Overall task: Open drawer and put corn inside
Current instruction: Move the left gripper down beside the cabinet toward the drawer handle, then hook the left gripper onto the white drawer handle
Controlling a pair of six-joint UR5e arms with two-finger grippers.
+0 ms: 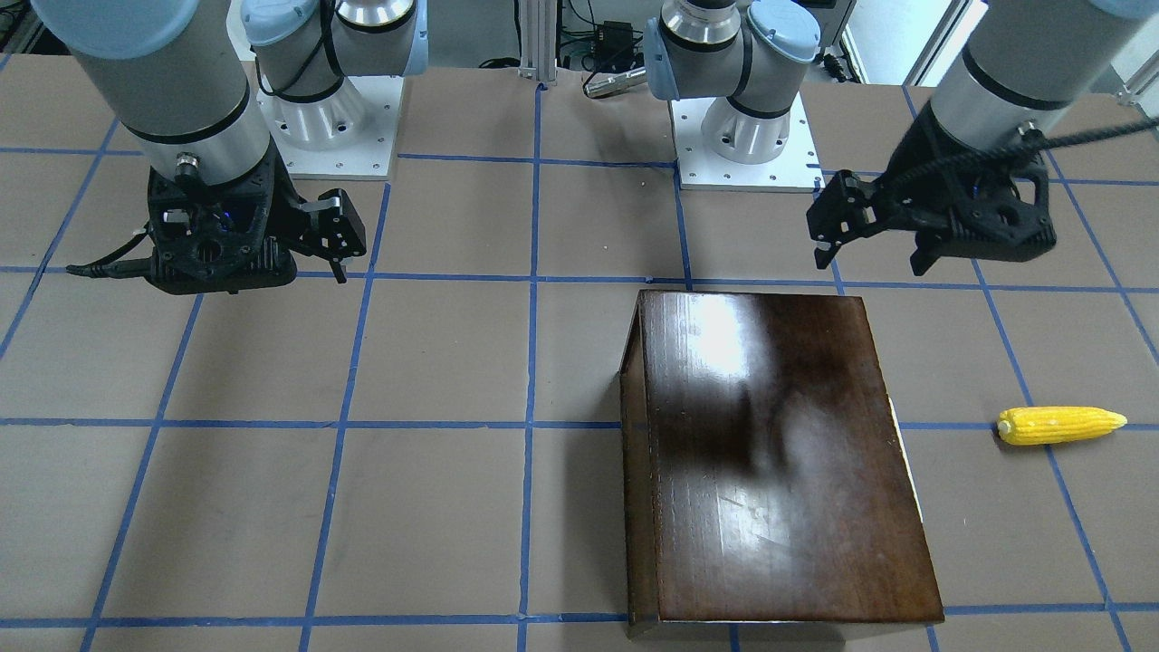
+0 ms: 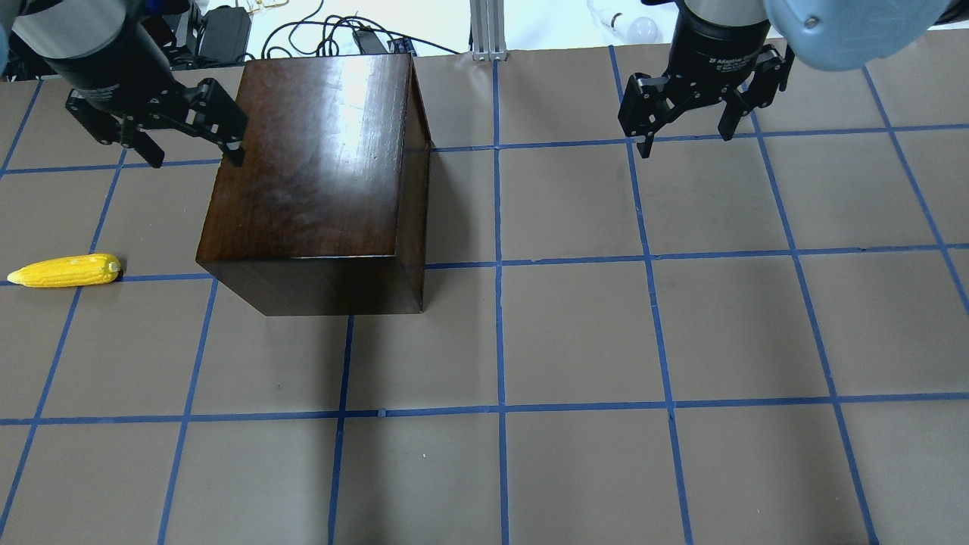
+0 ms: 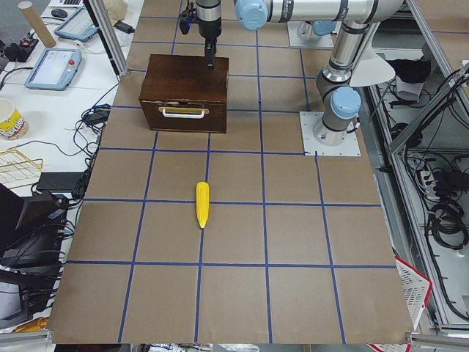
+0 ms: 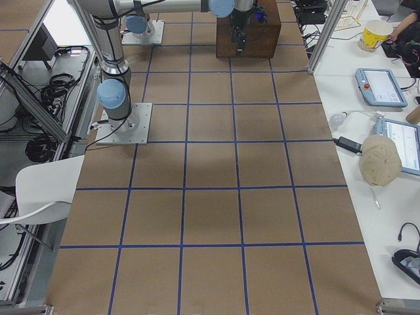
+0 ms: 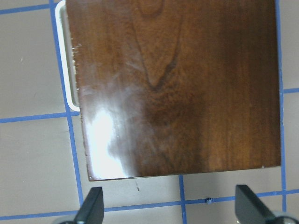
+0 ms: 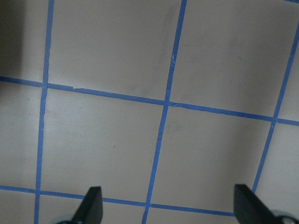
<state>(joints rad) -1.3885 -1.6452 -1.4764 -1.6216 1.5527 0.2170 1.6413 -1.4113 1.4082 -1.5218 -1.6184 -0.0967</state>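
Note:
The glossy dark-brown box (image 2: 318, 166) stands on the table's left half, also seen in the front view (image 1: 770, 435). Its drawer (image 3: 183, 114) is shut; its front has a white handle (image 5: 65, 56) and faces the robot's left, toward the corn. The yellow corn (image 2: 66, 271) lies on the table left of the box, apart from it; it also shows in the front view (image 1: 1059, 424) and the left side view (image 3: 202, 204). My left gripper (image 2: 197, 155) is open and empty, raised by the box's near side. My right gripper (image 2: 687, 142) is open and empty over bare table (image 6: 169, 207).
The table is brown with a blue tape grid. The two arm bases (image 1: 326, 118) (image 1: 742, 127) stand on white plates at the robot's edge. Cables and a metal post (image 2: 484, 30) line the far edge. Tablets and clutter sit on side benches (image 4: 380, 85).

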